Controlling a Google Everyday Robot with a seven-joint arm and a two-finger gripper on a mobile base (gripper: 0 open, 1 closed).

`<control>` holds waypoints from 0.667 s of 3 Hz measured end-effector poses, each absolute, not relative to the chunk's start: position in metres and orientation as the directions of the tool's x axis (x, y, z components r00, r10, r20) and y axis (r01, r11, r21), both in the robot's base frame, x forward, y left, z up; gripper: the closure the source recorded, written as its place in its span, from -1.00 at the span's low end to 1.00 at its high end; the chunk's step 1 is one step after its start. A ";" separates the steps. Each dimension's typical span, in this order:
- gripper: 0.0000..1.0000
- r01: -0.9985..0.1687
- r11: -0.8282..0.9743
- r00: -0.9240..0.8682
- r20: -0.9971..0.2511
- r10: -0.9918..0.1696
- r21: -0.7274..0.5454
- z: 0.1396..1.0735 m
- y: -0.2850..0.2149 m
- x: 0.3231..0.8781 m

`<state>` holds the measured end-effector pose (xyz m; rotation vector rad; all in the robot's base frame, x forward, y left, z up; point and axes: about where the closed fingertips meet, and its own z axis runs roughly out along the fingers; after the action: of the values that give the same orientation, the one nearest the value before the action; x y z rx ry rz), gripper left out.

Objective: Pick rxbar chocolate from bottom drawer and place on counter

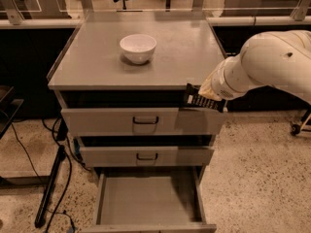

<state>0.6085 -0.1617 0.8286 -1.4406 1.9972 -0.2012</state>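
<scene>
One rxbar chocolate point(198, 101) hangs just below the counter's point(194, 57) front right corner, before the top drawer point(107, 121), above a speckled floor point(252, 178). The gripper point(211, 94) pinches its black wrapper from the right. One white bowl point(138, 47) sits on the counter. Of three drawers, the bottom drawer point(146, 198) is pulled farthest out.

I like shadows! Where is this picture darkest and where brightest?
Camera view: the white bowl casts a soft shadow on the counter; the gaps above the upper drawers are darkest; the white arm is brightest, its gripper holding the rxbar chocolate just below the counter's front edge.
</scene>
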 end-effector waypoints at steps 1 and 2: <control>1.00 -0.785 0.390 -0.165 -0.445 -0.880 -0.482 0.841 -0.165 0.614; 1.00 -0.759 0.376 -0.128 -0.445 -0.886 -0.531 0.876 -0.171 0.632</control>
<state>0.6322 -0.1714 0.8757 -1.4197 1.9200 -0.2253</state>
